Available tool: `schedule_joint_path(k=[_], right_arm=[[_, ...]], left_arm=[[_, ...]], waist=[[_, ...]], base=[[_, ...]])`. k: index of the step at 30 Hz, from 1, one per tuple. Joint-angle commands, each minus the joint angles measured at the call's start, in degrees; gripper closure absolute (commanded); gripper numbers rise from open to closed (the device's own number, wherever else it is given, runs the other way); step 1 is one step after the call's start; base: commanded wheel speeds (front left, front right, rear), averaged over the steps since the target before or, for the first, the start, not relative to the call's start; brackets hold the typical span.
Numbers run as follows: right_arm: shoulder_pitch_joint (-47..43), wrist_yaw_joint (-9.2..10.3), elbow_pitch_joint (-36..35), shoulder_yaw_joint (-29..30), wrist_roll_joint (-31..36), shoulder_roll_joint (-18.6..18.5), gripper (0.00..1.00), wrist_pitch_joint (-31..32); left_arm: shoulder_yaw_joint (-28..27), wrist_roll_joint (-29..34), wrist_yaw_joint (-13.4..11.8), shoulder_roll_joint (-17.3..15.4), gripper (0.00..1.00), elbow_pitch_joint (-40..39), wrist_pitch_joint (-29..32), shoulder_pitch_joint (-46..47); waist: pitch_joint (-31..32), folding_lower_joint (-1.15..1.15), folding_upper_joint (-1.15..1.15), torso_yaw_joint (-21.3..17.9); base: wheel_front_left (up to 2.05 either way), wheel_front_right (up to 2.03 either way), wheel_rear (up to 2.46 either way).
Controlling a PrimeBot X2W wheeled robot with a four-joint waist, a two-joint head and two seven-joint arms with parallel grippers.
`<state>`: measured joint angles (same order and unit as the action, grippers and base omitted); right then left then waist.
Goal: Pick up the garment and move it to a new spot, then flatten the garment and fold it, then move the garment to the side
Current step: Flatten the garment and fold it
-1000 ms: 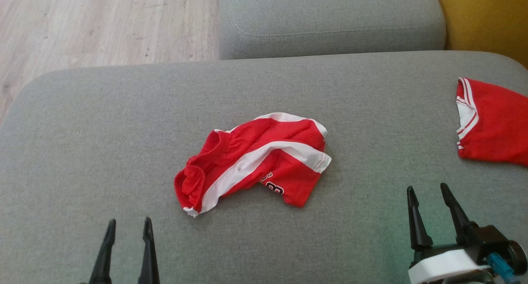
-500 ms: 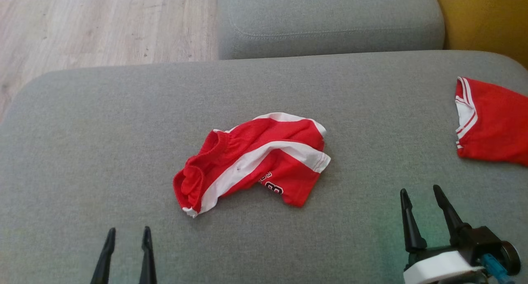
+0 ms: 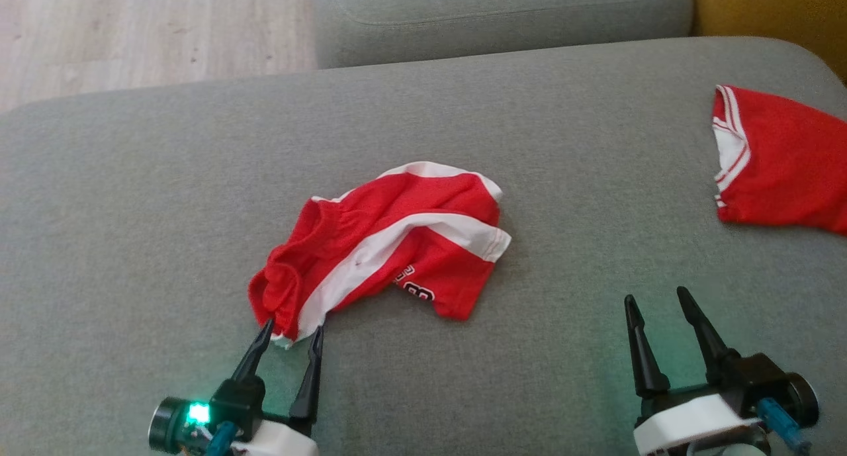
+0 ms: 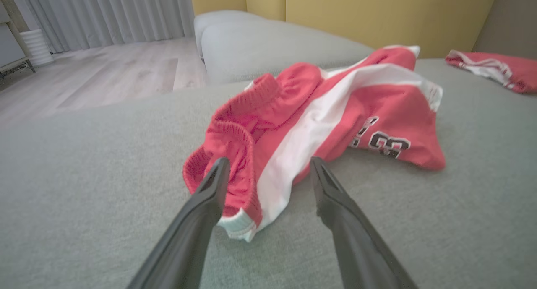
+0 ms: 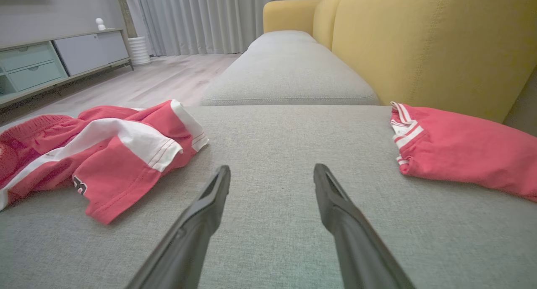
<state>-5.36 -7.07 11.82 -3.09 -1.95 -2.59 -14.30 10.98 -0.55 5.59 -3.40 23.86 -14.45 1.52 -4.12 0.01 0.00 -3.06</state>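
On grey cushion (image 3: 132, 211), red garment (image 3: 397, 237), near corner within wide left pincer (image 3: 293, 325), right pincer (image 3: 655, 296) wide, apart.

Soft, even daylight, faint shadows; wrist views bend at the edges, and near tool fingers blur.

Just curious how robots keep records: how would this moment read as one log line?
step: shorts not yet gripped | left end effector: open, flanking shorts' near corner | right end effector: open, empty, above couch
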Motion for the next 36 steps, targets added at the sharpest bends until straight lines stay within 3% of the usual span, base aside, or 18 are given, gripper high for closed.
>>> schedule_joint_path(k=[1,5,8,9,10,11,20,24,26,32,34,36], right_arm=[[2.08,-0.42,-1.57,-1.21,-0.26,-0.29,0.00,-0.70],[2.34,-0.42,-1.55,-1.08,-0.37,-0.29,0.00,-0.70],[2.48,-0.42,-1.67,-1.02,-0.44,-0.29,0.00,-0.70],[2.53,-0.42,-1.70,-0.99,-0.46,-0.29,0.00,-0.70],[2.56,-0.42,-1.71,-0.98,-0.47,-0.29,0.00,-0.70],[2.58,-0.42,-1.68,-0.97,-0.48,-0.29,0.00,-0.70],[2.96,-0.42,-1.16,-1.42,-0.89,-0.29,0.00,-0.70],[2.97,-0.42,-0.96,-1.35,-1.02,-0.29,0.00,-0.70],[2.77,-0.42,-0.92,-1.09,-1.07,-0.29,0.00,-0.70],[2.02,-0.42,-0.94,-0.37,-1.12,-0.29,0.00,-0.70],[2.09,-0.42,-1.01,-0.47,-1.22,-0.29,0.00,-0.70],[2.23,-0.42,-1.19,-0.31,-1.31,-0.29,0.00,-0.70]], left_arm=[[-1.79,0.29,-0.43,-0.37,0.00,0.75,-0.53,2.31],[-2.76,-0.73,-0.77,-0.70,0.00,5.63,-0.53,5.12],[-3.15,-1.17,-0.89,-1.03,0.13,7.00,-0.53,6.72],[-3.08,-1.19,-0.86,-1.11,0.25,7.41,-0.54,7.08],[-2.82,-1.16,-0.73,-1.21,0.51,8.06,-0.54,7.40],[-2.55,-1.19,-0.56,-1.29,1.00,8.75,-0.54,7.75],[-2.01,-4.10,0.68,-1.19,1.00,14.06,1.89,11.28],[-3.32,-11.14,1.43,-0.21,1.00,12.00,2.28,12.24],[-2.67,-17.39,1.72,0.30,1.00,7.98,3.63,11.94],[7.47,-34.73,1.72,0.50,1.00,-11.04,11.57,7.09],[8.23,-40.00,0.01,0.50,1.00,-16.90,13.30,5.28],[6.77,-45.33,-3.29,0.51,1.00,-20.98,13.75,3.99]], waist=[[-0.33,-0.01,0.00,-0.81],[-0.75,-0.01,0.00,-1.64],[-1.11,-0.01,0.00,-1.86],[-1.20,-0.01,0.00,-1.90],[-1.27,-0.01,0.00,-1.91],[-1.32,-0.01,0.00,-1.91],[-1.45,-0.01,0.00,-2.02],[-1.16,-0.01,0.00,-2.21],[-0.87,-0.01,0.00,-2.29],[-0.43,-0.01,0.00,-1.53],[-0.47,-0.01,0.00,-1.31],[-0.76,-0.01,0.00,-0.95]], base=[[0.00,0.00,0.00],[0.00,0.00,0.00],[0.00,0.00,0.00],[0.00,0.00,0.00],[0.00,0.00,0.00],[0.00,0.00,0.00],[0.00,0.00,0.00],[0.00,0.00,0.00],[0.00,0.00,0.00],[0.00,0.00,0.00],[0.00,0.00,0.00],[0.00,0.00,0.00]])
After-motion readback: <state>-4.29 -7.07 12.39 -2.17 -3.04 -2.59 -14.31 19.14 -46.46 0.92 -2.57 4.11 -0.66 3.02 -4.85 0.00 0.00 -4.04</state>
